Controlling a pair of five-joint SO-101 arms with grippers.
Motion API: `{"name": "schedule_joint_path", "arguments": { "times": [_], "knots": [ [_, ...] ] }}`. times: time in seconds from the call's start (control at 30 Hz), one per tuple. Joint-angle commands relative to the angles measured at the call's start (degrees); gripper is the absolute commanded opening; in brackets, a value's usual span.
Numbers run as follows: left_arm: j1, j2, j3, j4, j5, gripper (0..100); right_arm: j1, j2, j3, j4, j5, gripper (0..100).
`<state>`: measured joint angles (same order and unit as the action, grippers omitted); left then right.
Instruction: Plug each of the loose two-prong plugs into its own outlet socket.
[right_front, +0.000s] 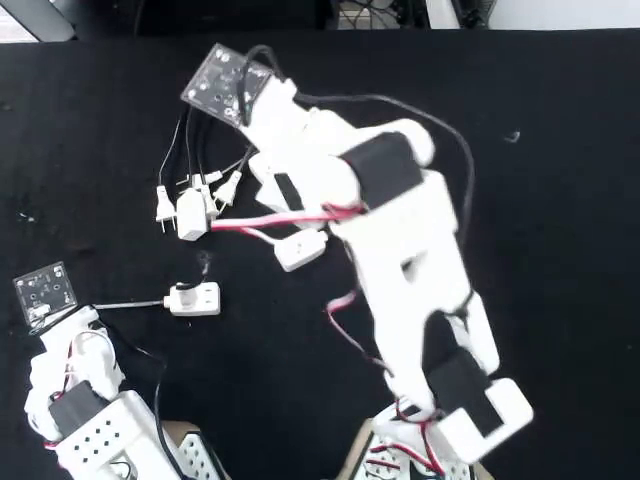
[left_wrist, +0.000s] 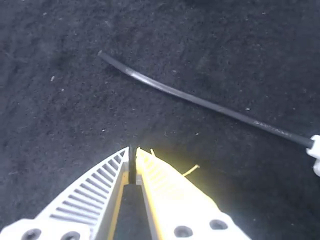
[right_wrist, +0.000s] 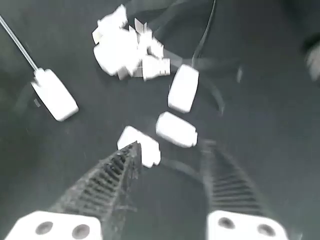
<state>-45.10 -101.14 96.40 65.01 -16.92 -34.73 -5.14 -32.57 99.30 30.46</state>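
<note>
My left gripper (left_wrist: 132, 149) has white, ribbed plastic fingers (left_wrist: 92, 205). The two-prong plastic plugs (right_front: 190, 212) are white. The thin round cable (left_wrist: 200, 101) and matte table (right_front: 560, 250) are black.

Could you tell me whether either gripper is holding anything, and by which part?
Nothing is held. The left gripper is shut with nothing between its fingers; the right gripper is open above the white plugs.
</note>
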Motion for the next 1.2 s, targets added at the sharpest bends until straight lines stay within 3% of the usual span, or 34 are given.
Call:
{"name": "schedule_joint_path", "arguments": {
  "times": [0.0,0.1,0.33,0.57,0.8,1.0,1.17],
  "knots": [
    [-0.75,-0.70,0.92,0.26,-0.09,3,-13.19,-3.74,-0.31,1.76,3.60,24.8],
    [-1.54,-0.79,0.92,0.00,-0.09,3,-19.87,-2.86,7.08,-0.97,8.97,24.8],
    [-1.80,-0.79,1.01,-0.09,-0.09,3,-21.10,0.04,27.47,-15.91,-0.62,31.3],
    [-1.71,-0.79,1.01,-0.09,-0.09,3,-19.78,0.66,39.60,-24.44,-0.44,27.2],
    [-1.71,-0.79,1.01,-0.09,-0.09,3,-16.70,-1.10,33.71,-20.22,6.33,23.3],
    [-1.71,-0.79,1.01,-0.09,-0.09,3,-16.35,-0.13,25.01,-12.13,13.01,0.6],
    [-1.71,-0.79,1.01,-0.09,-0.09,3,-12.48,-1.63,18.15,-6.68,14.42,1.1]
  ]
}}
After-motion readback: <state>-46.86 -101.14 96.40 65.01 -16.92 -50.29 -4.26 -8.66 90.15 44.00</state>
